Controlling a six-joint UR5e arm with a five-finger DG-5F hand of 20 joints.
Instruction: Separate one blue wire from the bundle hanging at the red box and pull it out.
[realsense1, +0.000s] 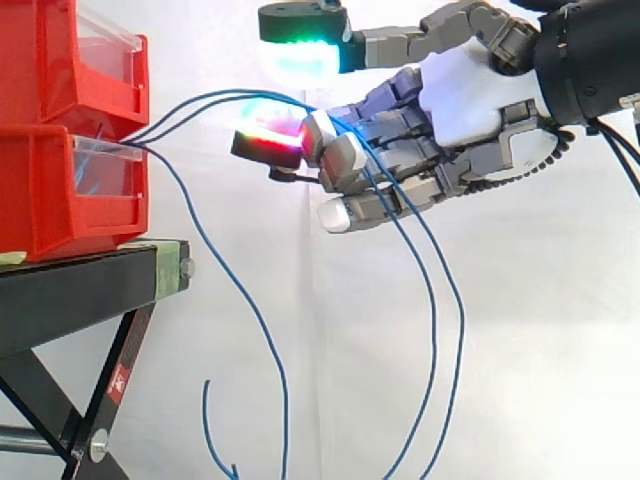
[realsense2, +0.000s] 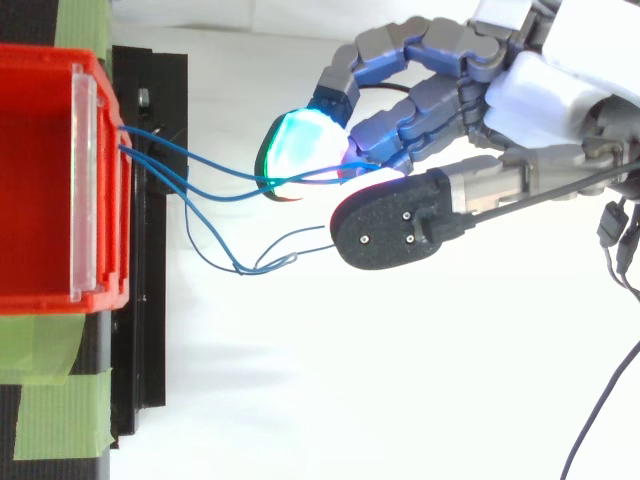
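White curtain (realsense1: 560, 340) backs the work. The hand (realsense1: 465, 100), out in front of the box (realsense1: 50, 190) and level with its lip, has its fingers curled, and a red-glowing pad (realsense1: 272, 140) closes against them. It seems clamped on two wires (realsense1: 230, 94), so a pull away from the box would likely draw both, one too many. They arc over from the box, then drape down. A third wire (realsense1: 248, 300) hangs free below the box, beside the stand (realsense1: 80, 290).

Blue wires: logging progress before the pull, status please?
Robot hand curled on two blue wires, not one. A third wire hangs free from the red bin. None pulled out yet.
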